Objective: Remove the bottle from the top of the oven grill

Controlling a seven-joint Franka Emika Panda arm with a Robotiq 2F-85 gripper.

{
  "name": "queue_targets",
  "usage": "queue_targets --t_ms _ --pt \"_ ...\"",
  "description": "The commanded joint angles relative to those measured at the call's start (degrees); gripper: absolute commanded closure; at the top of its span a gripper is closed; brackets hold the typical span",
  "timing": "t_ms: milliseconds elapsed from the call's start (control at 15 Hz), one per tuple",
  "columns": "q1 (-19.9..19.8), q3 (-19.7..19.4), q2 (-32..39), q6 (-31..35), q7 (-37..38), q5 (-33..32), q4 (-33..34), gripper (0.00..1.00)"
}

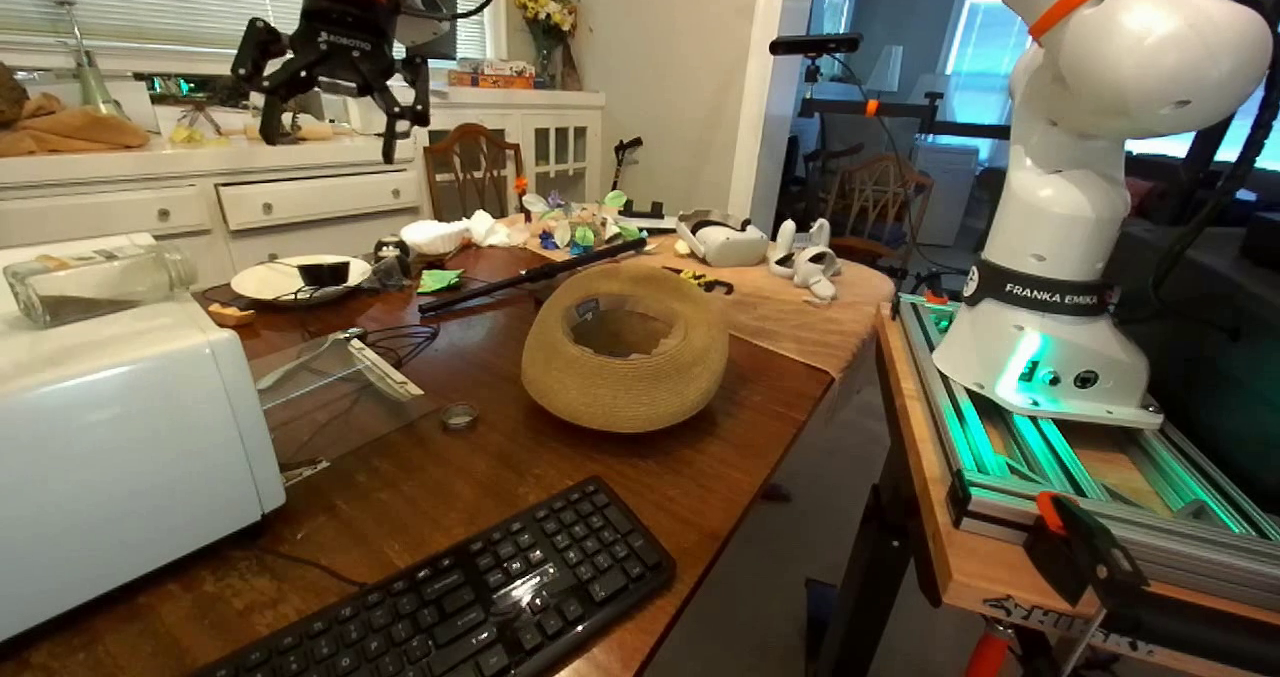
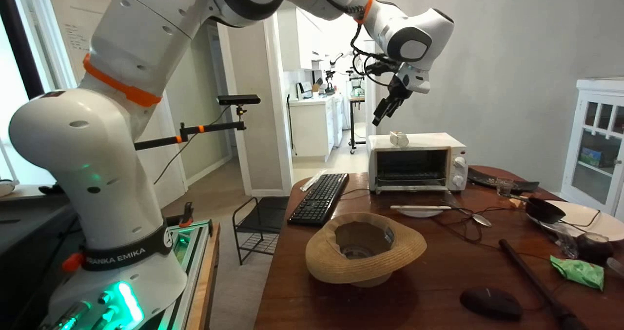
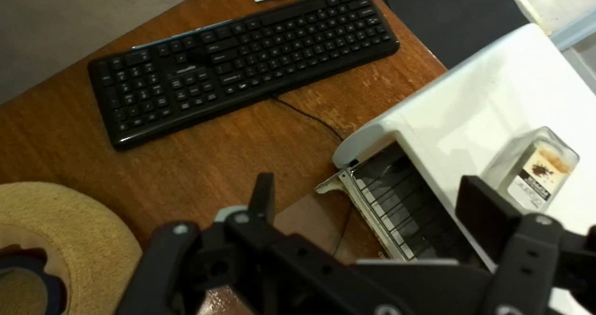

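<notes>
Clear, square-sided, labelled glass bottle (image 1: 90, 284) lies on side atop white, boxy oven grill (image 1: 130, 427), lower than black, two-fingered pincer (image 1: 331, 145). Pincer spread wide, empty; in wrist view, bottle beside one finger (image 3: 484, 208).

Daylight glows white through the blinds (image 1: 190, 2), glare streaks the keyboard (image 1: 460, 602), and the wrist view looks soft.

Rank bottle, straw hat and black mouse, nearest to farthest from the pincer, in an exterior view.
In an exterior view, from the pincer:
1. Bottle: lying atop the oven grill.
2. Straw hat: on the table, lower middle.
3. Black mouse: picture's lower right, past the hat.
</notes>
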Motion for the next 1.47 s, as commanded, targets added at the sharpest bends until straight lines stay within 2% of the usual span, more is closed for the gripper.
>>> queue_targets --t_ms 0,267,533,733,800,1067,1400 --pt "-0.35 0.2 6.54 -0.7 8.31 5.35 8.57 0.0" --pt "-1.1 0.13 6.5 3.52 14.74 11.03 6.79 0.0" --pt "-1.65 0.04 4.99 6.92 15.83 14.96 1.28 0.0" --pt "-1.12 -0.54 3.72 6.66 14.38 14.68 -2.88 0.0" --pt "-1.13 -0.67 5.79 4.9 15.08 13.91 1.43 0.0" --pt "-1.09 -0.58 5.86 5.27 15.36 14.53 0.26 0.0" --pt "-3.73 1.69 10.83 0.77 16.46 23.11 2.59 0.0"
